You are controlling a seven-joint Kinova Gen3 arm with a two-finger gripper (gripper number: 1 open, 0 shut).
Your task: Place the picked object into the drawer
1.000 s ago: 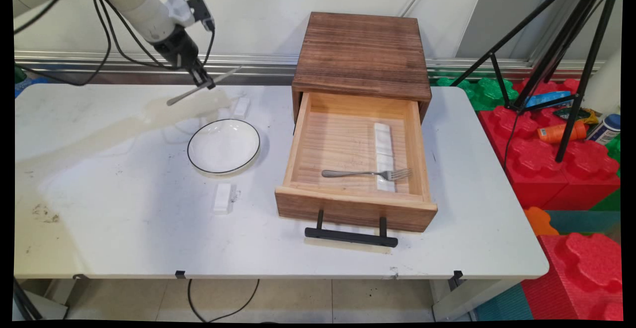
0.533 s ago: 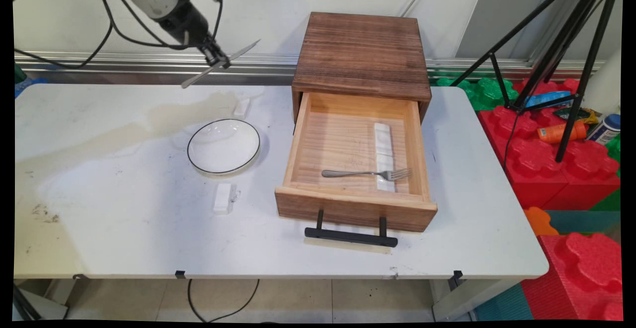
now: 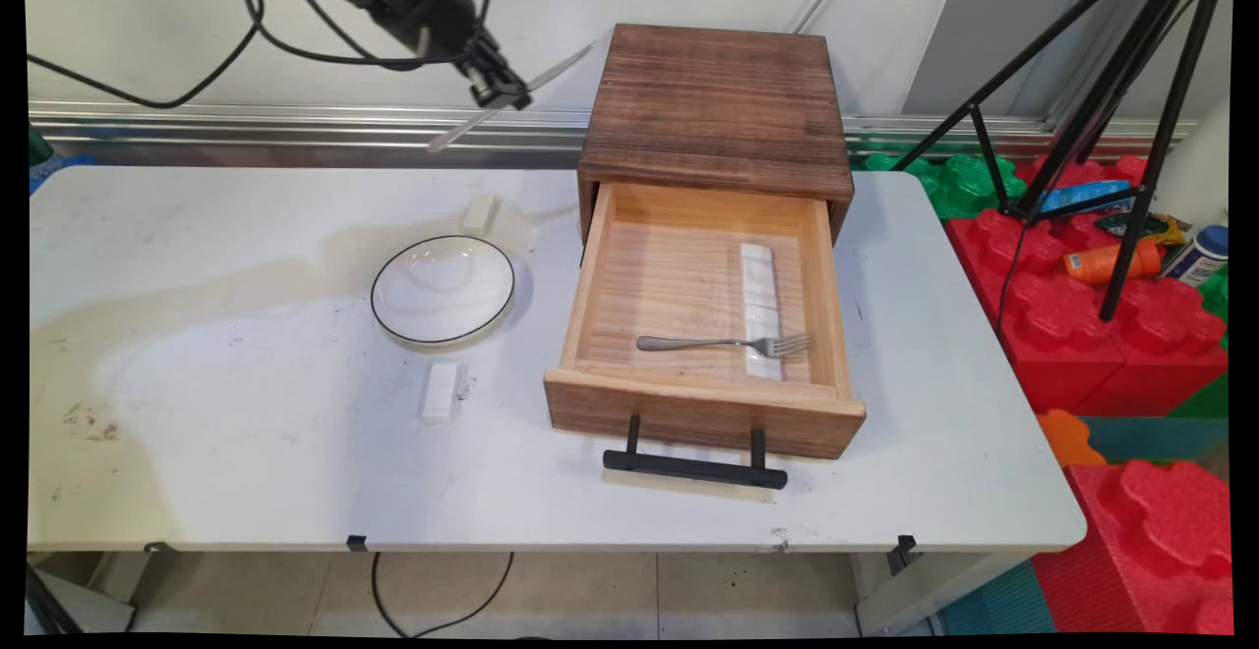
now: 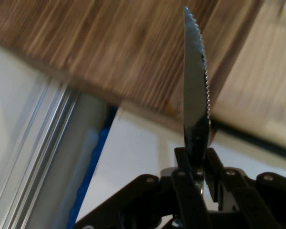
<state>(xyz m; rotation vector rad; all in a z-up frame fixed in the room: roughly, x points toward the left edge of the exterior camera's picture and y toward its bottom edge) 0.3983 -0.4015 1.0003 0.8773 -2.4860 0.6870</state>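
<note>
My gripper (image 3: 504,96) hangs high over the table's back edge, left of the wooden drawer cabinet (image 3: 716,103), and is shut on a serrated metal knife (image 3: 511,98). In the hand view the knife's blade (image 4: 196,86) rises straight up from between the closed fingers (image 4: 187,191), with the cabinet's dark top (image 4: 114,52) behind it. The cabinet's drawer (image 3: 703,403) is pulled open; a fork (image 3: 726,343) lies inside across a white rest (image 3: 759,307). A white plate (image 3: 443,288) with a dark rim sits on the table below the gripper.
Two small white blocks lie near the plate, one behind it (image 3: 479,213) and one in front (image 3: 442,391). The drawer's black handle (image 3: 694,467) juts toward the table's front. A black tripod (image 3: 1111,108) and red foam blocks (image 3: 1111,334) stand to the right of the table.
The gripper has risen and travelled right with the knife, from above the plate's far side to beside the cabinet's top left corner. Nothing on the table has shifted.
</note>
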